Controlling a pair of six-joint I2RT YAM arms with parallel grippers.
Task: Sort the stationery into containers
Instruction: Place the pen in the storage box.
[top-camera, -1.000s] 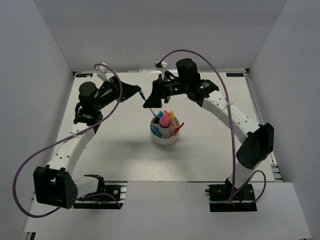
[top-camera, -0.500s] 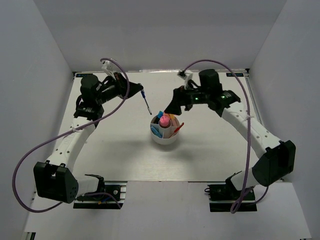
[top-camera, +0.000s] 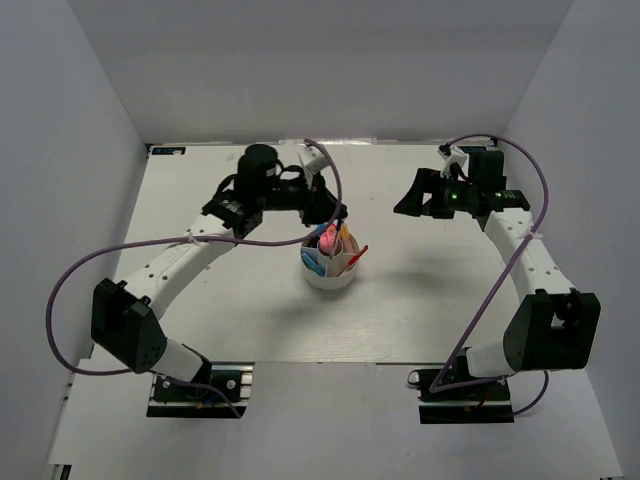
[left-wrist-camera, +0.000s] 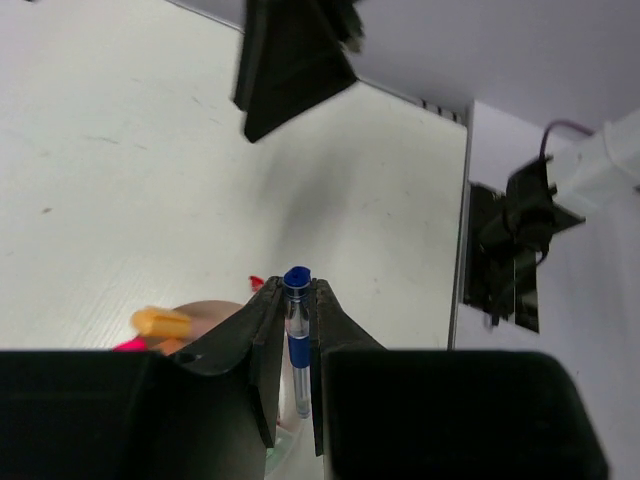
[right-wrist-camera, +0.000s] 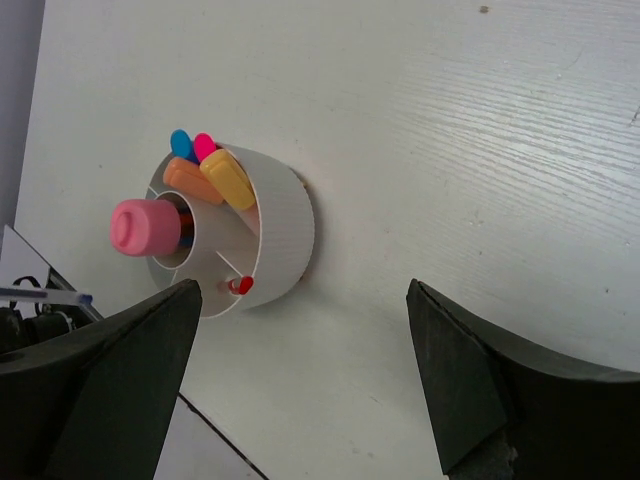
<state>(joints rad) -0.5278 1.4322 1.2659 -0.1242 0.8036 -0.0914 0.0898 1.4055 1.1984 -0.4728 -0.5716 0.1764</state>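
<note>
The round white cup (top-camera: 330, 270) stands mid-table, with its compartments showing in the right wrist view (right-wrist-camera: 288, 228). It holds a pink highlighter (right-wrist-camera: 140, 226) in the central well, and orange (right-wrist-camera: 195, 181), yellow-orange (right-wrist-camera: 229, 178) and blue (right-wrist-camera: 181, 142) highlighters and a thin red pen (right-wrist-camera: 240, 285) around it. My left gripper (top-camera: 337, 212) is shut on a thin blue pen (left-wrist-camera: 296, 335) and holds it just over the cup's far rim. My right gripper (top-camera: 404, 205) is open and empty, to the right of the cup.
White walls close in the table (top-camera: 200, 300) on three sides. My right gripper's black fingers (left-wrist-camera: 290, 60) show at the top of the left wrist view. The arm bases sit at the near edge.
My left arm has swung right from the far left, carrying the blue pen over to the cup. My right gripper has drawn back to the right, away from the cup.
</note>
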